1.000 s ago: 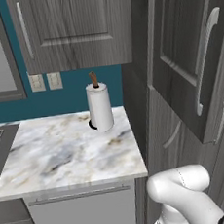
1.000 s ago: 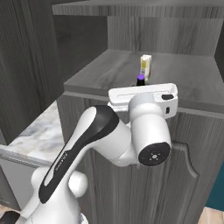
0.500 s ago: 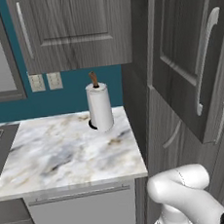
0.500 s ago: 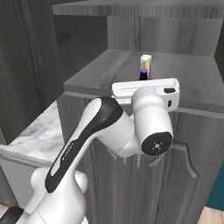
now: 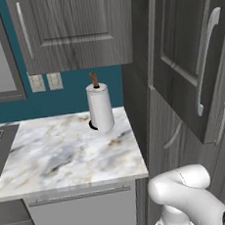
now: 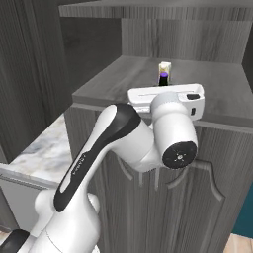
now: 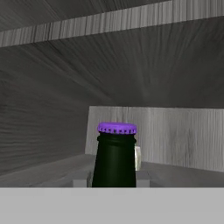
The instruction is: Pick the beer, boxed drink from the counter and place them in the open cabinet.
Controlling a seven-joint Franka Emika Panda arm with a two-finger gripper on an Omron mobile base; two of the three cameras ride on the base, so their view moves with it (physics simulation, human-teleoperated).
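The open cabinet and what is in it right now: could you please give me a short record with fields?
beer: dark bottle with purple cap, upright, between the fingers of the gripper
boxed drink: pale carton, upright on the shelf just behind the beer
open cabinet: dark grey wood-grain compartment, hand reaching in over its front edge
gripper: shut on the beer
paper towel roll: upright on the marble worktop, away from the cabinet
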